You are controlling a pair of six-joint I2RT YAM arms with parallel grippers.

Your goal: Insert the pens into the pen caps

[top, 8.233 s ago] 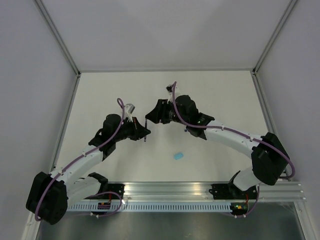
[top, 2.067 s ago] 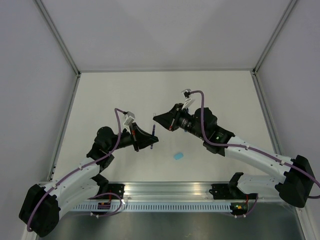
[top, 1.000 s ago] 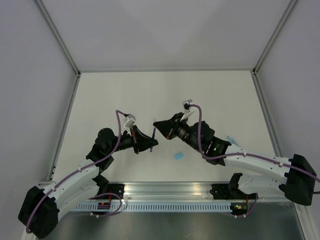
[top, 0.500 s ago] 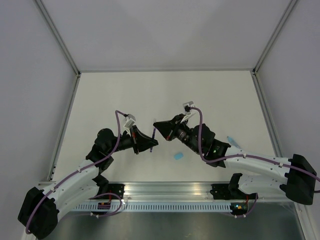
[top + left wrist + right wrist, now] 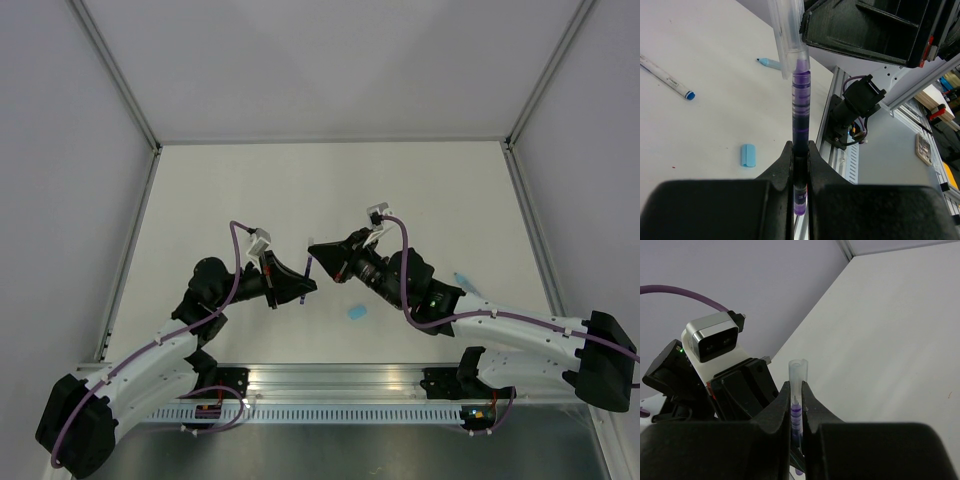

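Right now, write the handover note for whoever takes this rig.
Left fingers: shut on the purple pen.
Right fingers: shut on the clear cap.
Done: the pen tip sits just inside the cap's mouth, apparently not pushed home.
To do: seat it, then join the light-blue pen and blue cap, both loose on the table.
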